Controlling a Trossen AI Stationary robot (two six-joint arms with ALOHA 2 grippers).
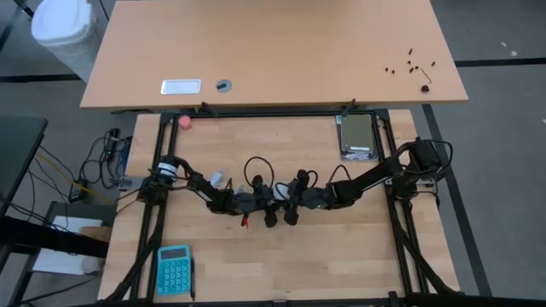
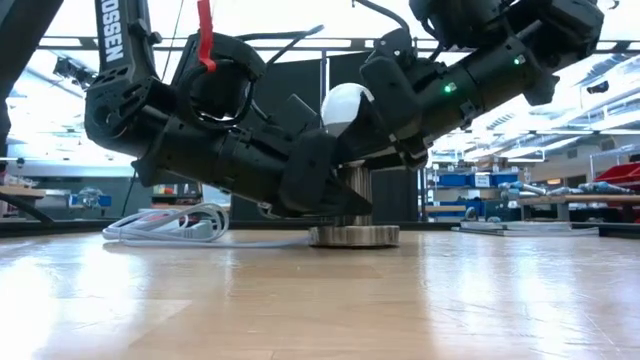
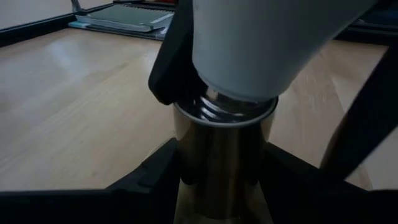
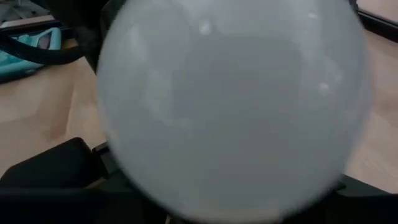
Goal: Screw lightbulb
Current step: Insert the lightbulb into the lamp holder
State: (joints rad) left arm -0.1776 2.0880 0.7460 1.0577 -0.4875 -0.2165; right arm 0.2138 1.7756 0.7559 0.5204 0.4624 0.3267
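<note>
The white frosted lightbulb point(image 2: 345, 104) stands base-down over a metal socket point(image 2: 352, 196), which rests on its round base disc point(image 2: 352, 236) on the wooden table. The bulb's silvery screw base point(image 3: 231, 104) sits in the socket's mouth with threads still showing. My left gripper point(image 1: 266, 207) comes from the table's left and is shut on the socket. My right gripper point(image 1: 294, 203) comes from the right and is shut on the bulb, whose globe point(image 4: 230, 106) fills the right wrist view. In the high view both arms hide the socket, but the bulb shows between the grippers. My left gripper pinches the socket's metal barrel point(image 3: 217, 162) between its two fingers point(image 3: 149, 180), low on the barrel, coming slanting down from the table's left. The socket stands upright on its base disc on the table. My right gripper holds the bulb's globe point(image 2: 340, 100) between its two fingers, one finger point(image 3: 166, 62) showing against the white body. It comes slanting down from the table's right. The bulb is base-down and a little tilted, its screw base in the socket's mouth.
A coiled white cord point(image 2: 165, 226) lies on the table to the socket's left. A pink ball point(image 1: 185, 121) lies at the far left, a grey device point(image 1: 358, 136) at the far right, and a teal calculator point(image 1: 174, 269) at the near left.
</note>
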